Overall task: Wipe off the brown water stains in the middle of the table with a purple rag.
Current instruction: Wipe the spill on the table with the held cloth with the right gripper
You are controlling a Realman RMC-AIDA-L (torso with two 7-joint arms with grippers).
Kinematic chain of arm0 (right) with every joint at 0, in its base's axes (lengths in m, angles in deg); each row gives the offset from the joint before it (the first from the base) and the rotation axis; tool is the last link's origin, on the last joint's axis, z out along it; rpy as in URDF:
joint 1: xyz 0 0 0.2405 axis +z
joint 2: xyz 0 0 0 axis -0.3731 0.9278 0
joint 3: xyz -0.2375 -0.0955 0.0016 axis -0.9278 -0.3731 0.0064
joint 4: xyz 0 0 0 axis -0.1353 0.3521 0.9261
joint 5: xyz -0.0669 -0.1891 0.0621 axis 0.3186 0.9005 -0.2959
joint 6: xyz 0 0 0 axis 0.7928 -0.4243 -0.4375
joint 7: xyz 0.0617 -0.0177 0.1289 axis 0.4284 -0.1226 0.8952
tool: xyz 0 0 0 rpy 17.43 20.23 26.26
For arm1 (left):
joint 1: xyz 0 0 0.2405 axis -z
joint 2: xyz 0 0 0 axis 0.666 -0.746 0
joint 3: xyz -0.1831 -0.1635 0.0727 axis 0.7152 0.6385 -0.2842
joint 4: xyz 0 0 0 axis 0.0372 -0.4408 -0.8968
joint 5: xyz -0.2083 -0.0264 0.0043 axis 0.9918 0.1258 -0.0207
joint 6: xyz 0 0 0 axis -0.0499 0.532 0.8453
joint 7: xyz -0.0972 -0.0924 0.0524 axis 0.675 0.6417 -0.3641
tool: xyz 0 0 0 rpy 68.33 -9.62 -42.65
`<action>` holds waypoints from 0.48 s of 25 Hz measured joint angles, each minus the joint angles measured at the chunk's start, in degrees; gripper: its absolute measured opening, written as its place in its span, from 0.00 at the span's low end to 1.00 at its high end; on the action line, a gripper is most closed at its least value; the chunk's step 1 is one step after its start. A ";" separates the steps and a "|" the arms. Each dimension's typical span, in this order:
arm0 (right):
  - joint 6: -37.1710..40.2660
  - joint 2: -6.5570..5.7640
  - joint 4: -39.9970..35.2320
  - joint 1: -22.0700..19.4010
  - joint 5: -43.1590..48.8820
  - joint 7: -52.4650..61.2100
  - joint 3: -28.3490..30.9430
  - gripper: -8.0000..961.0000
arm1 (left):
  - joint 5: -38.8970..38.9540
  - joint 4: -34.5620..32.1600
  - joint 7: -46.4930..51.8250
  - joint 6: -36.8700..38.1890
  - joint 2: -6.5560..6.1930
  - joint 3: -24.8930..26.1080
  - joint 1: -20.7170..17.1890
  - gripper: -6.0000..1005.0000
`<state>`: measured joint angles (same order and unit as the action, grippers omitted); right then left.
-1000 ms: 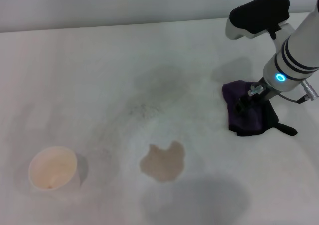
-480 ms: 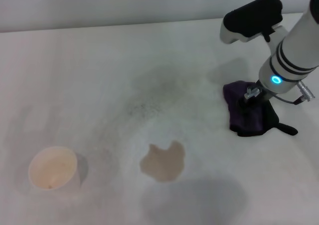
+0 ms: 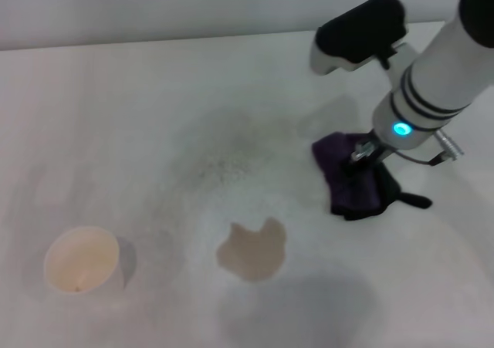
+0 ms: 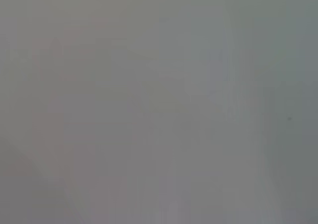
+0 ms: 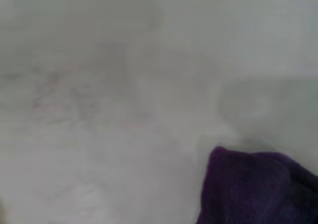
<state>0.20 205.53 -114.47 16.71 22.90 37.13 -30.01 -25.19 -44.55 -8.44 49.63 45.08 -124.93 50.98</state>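
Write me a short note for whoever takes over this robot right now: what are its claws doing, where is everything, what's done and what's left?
Right claw: down on the purple rag, apparently gripping it, at the table's right side.
Left claw: not in view.
Brown water stains: untouched, nearer the robot and to the rag's left, with bare table between them.
Paper cup: upright, far left of the stain.
Done: rag engaged.
Left: bring the rag onto the puddle and wipe it off.

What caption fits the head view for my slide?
Right gripper on the purple rag on the white table, short of the brown water stains; paper cup at left.
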 joint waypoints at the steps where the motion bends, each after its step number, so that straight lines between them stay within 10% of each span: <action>1: 0.00 0.00 -0.34 0.13 -0.83 0.14 -1.00 0.12 | 0.01 0.00 0.00 -0.02 0.00 0.01 0.00 0.87; 12: 0.39 0.29 -8.95 0.92 -8.96 7.31 -15.81 0.11 | 0.38 0.08 0.00 -0.37 0.17 0.00 0.31 0.87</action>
<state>0.60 205.82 -123.42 17.63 13.93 44.44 -45.82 -24.81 -44.47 -8.44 49.25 45.25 -124.92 51.29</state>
